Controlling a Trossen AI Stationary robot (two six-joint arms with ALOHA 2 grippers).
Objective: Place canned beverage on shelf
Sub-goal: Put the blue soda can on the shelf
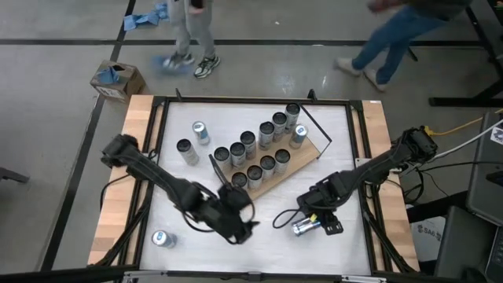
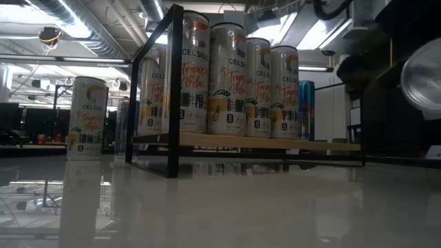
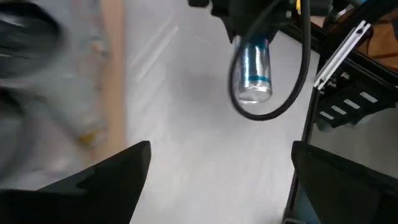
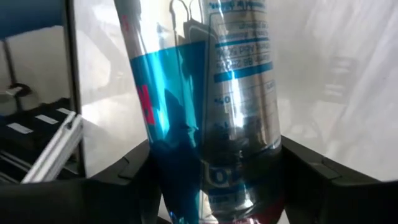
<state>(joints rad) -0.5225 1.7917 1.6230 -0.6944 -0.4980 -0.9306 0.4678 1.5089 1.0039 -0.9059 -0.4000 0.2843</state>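
Observation:
The shelf (image 1: 309,155), a wood board in a thin black frame, lies slantwise mid-table with several cans standing on it in two rows; the low view shows its board (image 2: 241,142) edge-on. My right gripper (image 1: 316,214), near the table's front right, is shut on a blue and silver can (image 1: 306,227). That can fills the right wrist view (image 4: 205,93) and shows in the left wrist view (image 3: 255,71). My left gripper (image 1: 240,226) hovers open left of it, near the front edge, its fingers (image 3: 118,174) with nothing between them. My right gripper pinches the can's round side wall (image 4: 249,174) between its two fingers, which lie across the can. The fingers slant down from the table's right and far side. The can is lifted clear of the table, tilted, one end (image 2: 424,83) facing left.
Two loose cans (image 1: 185,151) (image 1: 200,132) stand left of the shelf, one blue can (image 1: 299,135) stands at its far right, and one can (image 1: 161,238) stands at the front left. A black cable loop (image 1: 284,218) hangs by my right gripper. People walk beyond the far edge.

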